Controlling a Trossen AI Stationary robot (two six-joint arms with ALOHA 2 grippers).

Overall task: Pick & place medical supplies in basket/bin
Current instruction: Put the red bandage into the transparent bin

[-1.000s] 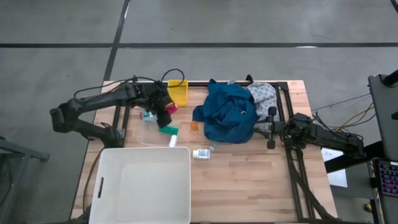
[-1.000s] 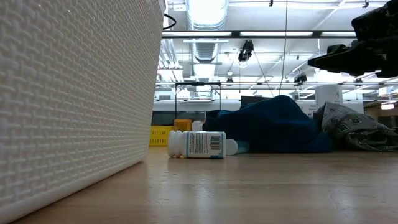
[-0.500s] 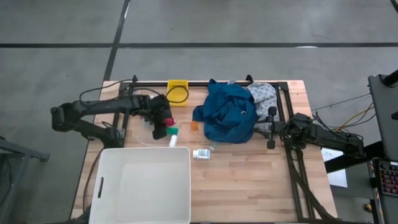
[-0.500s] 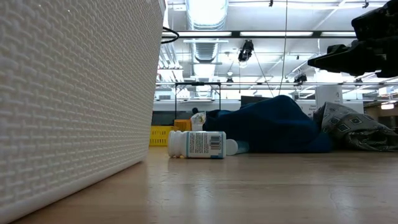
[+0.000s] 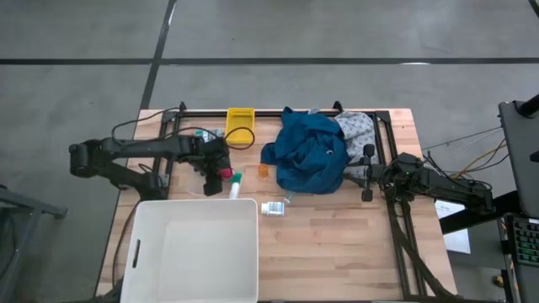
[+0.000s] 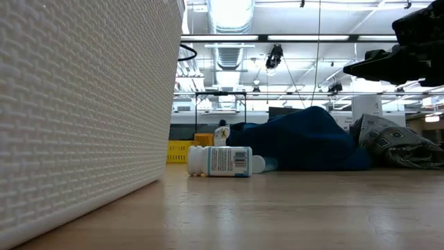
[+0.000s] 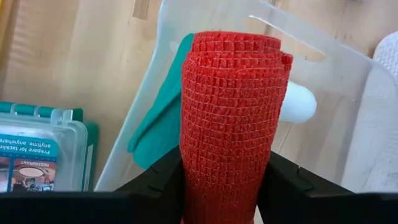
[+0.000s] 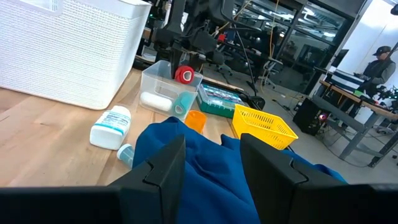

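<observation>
My left gripper (image 5: 219, 162) is shut on a red mesh-textured roll (image 7: 231, 118), above a clear plastic container (image 7: 323, 68) that holds a teal item and a white one. The roll also shows in the right wrist view as the red roll (image 8: 184, 74). The blue garment (image 5: 310, 151) lies heaped on the table, with the grey speckled cloth (image 5: 358, 126) against its far right side. My right gripper (image 8: 212, 142) waits open above the garment's right edge. A white bottle (image 5: 272, 208) and an orange bottle (image 5: 264, 171) lie on the wood. The white tub (image 5: 194, 248) stands at the near left. My left gripper pinches the red roll's curved side (image 7: 193, 168) between its two fingers, which lie along the roll. Its free end (image 7: 239, 43) sticks out past the fingertips. The roll hangs clear of the table, over the clear container.
A yellow mesh basket (image 5: 241, 124) and a teal-edged box (image 7: 37, 149) lie at the far side by the left arm. In the low view the tub's wall (image 6: 83, 118) fills the left. Bare wood lies right of the tub. A person (image 8: 379, 59) stands far behind.
My left gripper, still shut on the red roll, has moved a little toward the table's near edge, away from the yellow basket and over the clear container, while its arm has sunk lower. The right arm has kept still.
</observation>
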